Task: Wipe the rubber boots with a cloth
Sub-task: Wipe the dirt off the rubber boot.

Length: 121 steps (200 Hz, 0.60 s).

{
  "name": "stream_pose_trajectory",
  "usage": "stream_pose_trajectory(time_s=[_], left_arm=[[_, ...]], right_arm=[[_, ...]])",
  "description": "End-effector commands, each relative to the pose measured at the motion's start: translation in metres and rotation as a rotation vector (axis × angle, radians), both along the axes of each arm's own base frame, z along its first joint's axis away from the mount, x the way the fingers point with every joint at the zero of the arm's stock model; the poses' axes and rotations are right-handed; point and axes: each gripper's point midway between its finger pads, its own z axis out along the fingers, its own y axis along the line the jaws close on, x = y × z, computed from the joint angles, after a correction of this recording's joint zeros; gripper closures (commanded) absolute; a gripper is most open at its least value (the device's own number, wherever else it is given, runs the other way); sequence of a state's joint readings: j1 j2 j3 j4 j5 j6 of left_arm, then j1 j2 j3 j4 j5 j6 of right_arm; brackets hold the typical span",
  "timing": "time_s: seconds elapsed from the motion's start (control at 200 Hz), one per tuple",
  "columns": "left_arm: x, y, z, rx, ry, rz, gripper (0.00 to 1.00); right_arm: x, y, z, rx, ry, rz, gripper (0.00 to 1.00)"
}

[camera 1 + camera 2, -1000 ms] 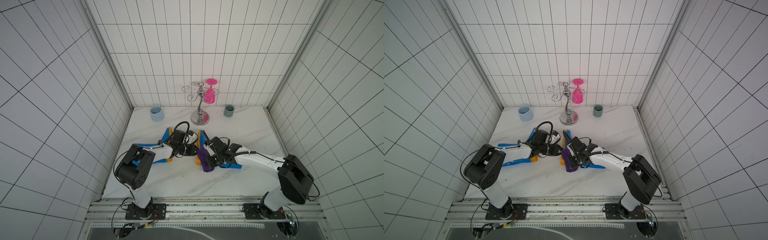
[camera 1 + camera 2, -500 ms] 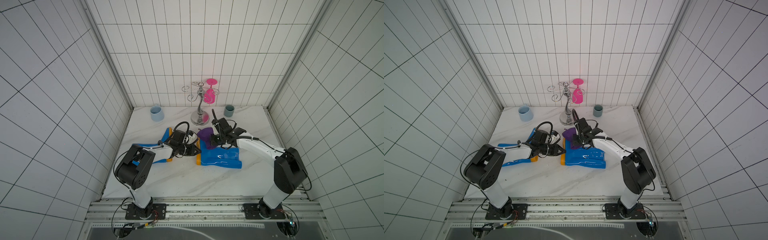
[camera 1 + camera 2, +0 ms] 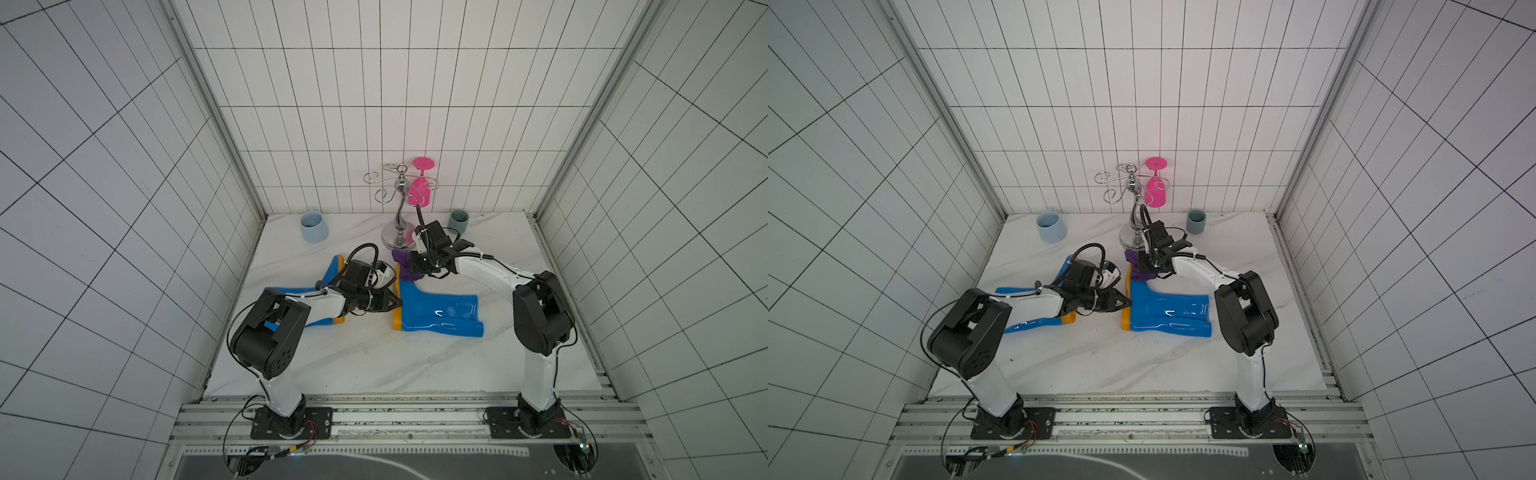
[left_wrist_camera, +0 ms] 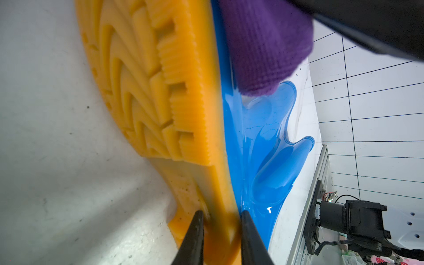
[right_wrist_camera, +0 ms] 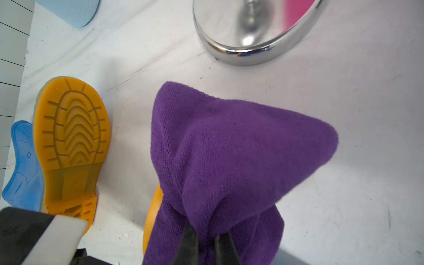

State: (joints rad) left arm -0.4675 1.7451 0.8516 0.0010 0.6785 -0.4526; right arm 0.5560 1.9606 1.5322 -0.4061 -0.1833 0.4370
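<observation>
Boot (image 3: 440,311) on side, middle of table (image 3: 374,365); left gripper (image 4: 220,215) jaws narrowly apart, clamping its orange sole (image 4: 183,114) at heel. Right gripper (image 5: 205,231) jaws pinched tight on cloth (image 5: 229,160), cloth touching boot toe. 2nd boot (image 5: 71,137) nearer left edge.

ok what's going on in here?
Boot wiping, mid-job. The left fingers clamp the sole at the heel of the centre boot, which lies on its side. The right fingers grip the cloth, bunched against that boot's toe end. The other boot lies under the left arm.
</observation>
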Motion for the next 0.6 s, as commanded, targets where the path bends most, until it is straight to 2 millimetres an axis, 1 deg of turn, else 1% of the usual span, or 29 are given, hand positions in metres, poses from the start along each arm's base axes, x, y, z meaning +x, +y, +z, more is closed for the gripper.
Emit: stream_pose_trajectory(time_s=[0.0, 0.135, 0.255, 0.475, 0.6], left_arm=[[-0.032, 0.032, -0.070, 0.202, 0.195, 0.057, 0.94], [-0.032, 0.032, -0.071, 0.202, 0.196, 0.058, 0.94], [-0.031, 0.033, -0.071, 0.199, 0.198, 0.061, 0.94], [-0.031, 0.033, -0.073, 0.190, 0.207, 0.060, 0.94], [-0.031, 0.034, -0.073, 0.184, 0.208, 0.065, 0.94]], right_arm=[[-0.010, -0.002, 0.005, 0.035, 0.032, 0.001, 1.00], [-0.032, -0.008, -0.012, 0.034, 0.096, 0.013, 1.00], [-0.048, -0.017, -0.023, 0.015, 0.136, 0.019, 1.00], [-0.066, -0.030, -0.039, -0.051, 0.201, 0.040, 1.00], [-0.074, -0.049, -0.049, -0.114, 0.251, 0.039, 1.00]])
